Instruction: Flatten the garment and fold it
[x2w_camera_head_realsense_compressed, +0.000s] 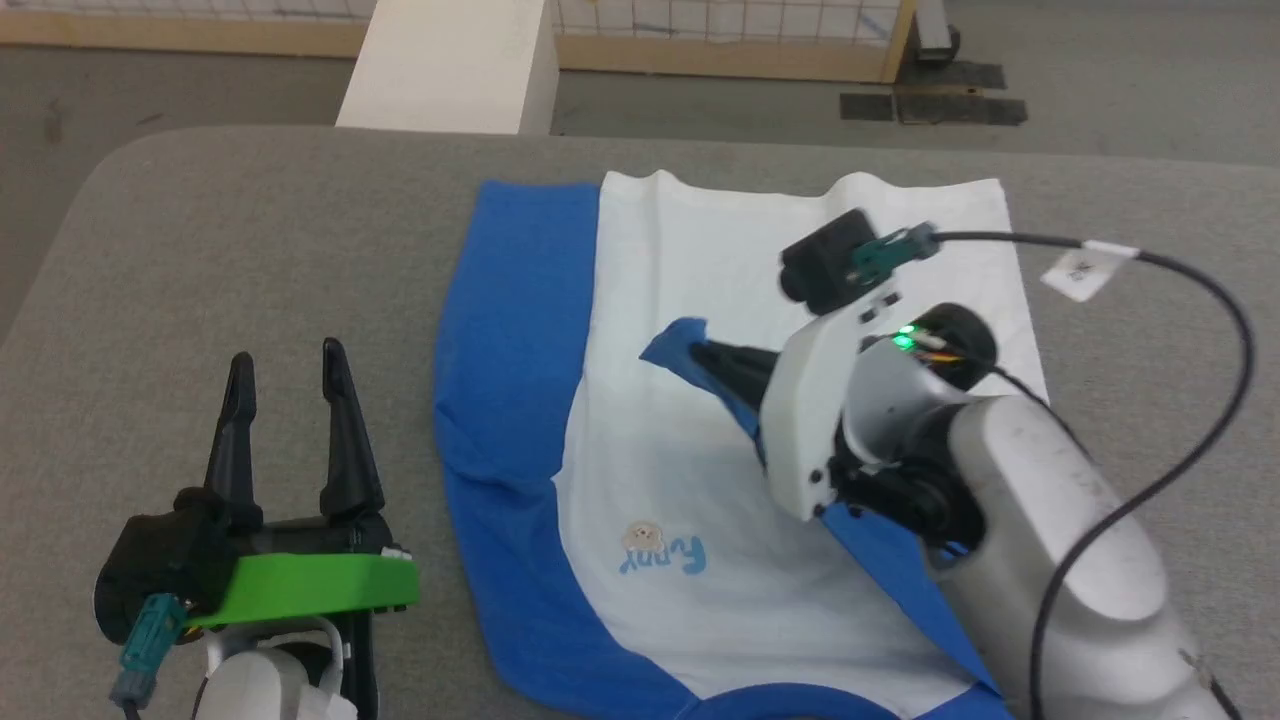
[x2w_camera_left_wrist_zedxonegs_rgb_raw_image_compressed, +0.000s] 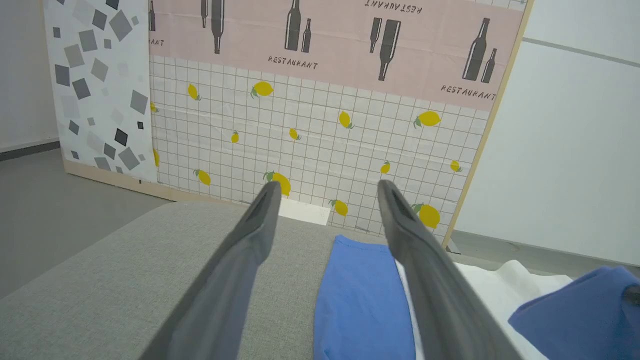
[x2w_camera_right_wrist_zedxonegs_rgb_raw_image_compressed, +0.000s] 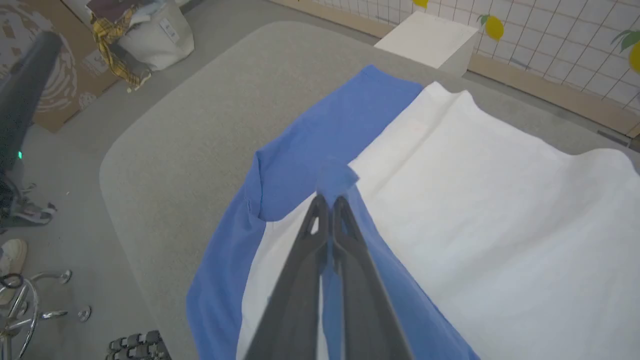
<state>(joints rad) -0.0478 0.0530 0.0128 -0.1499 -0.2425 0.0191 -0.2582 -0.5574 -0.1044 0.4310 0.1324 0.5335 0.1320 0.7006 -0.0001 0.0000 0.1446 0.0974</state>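
The garment (x2w_camera_head_realsense_compressed: 690, 300), a white T-shirt with royal-blue sleeves and a small orange-and-blue logo (x2w_camera_head_realsense_compressed: 662, 552), lies spread on the grey table (x2w_camera_head_realsense_compressed: 250, 250). One blue sleeve (x2w_camera_head_realsense_compressed: 510, 330) lies flat along its left side. My right gripper (x2w_camera_head_realsense_compressed: 700, 352) is shut on the tip of the other blue sleeve (x2w_camera_right_wrist_zedxonegs_rgb_raw_image_compressed: 336, 177) and holds it lifted over the white body (x2w_camera_right_wrist_zedxonegs_rgb_raw_image_compressed: 475, 200). My left gripper (x2w_camera_head_realsense_compressed: 285, 375) stands open over bare table left of the garment, nothing between its fingers (x2w_camera_left_wrist_zedxonegs_rgb_raw_image_compressed: 240, 260). The blue sleeve (x2w_camera_left_wrist_zedxonegs_rgb_raw_image_compressed: 362, 300) also lies beyond those fingers.
A white block (x2w_camera_head_realsense_compressed: 450, 65) stands beyond the table's far edge, before a tiled lemon-print panel (x2w_camera_left_wrist_zedxonegs_rgb_raw_image_compressed: 320, 130). A cable with a white tag (x2w_camera_head_realsense_compressed: 1085, 268) loops over the table's right side. Shoes (x2w_camera_right_wrist_zedxonegs_rgb_raw_image_compressed: 12, 252) and a chair base (x2w_camera_right_wrist_zedxonegs_rgb_raw_image_compressed: 30, 300) are on the floor.
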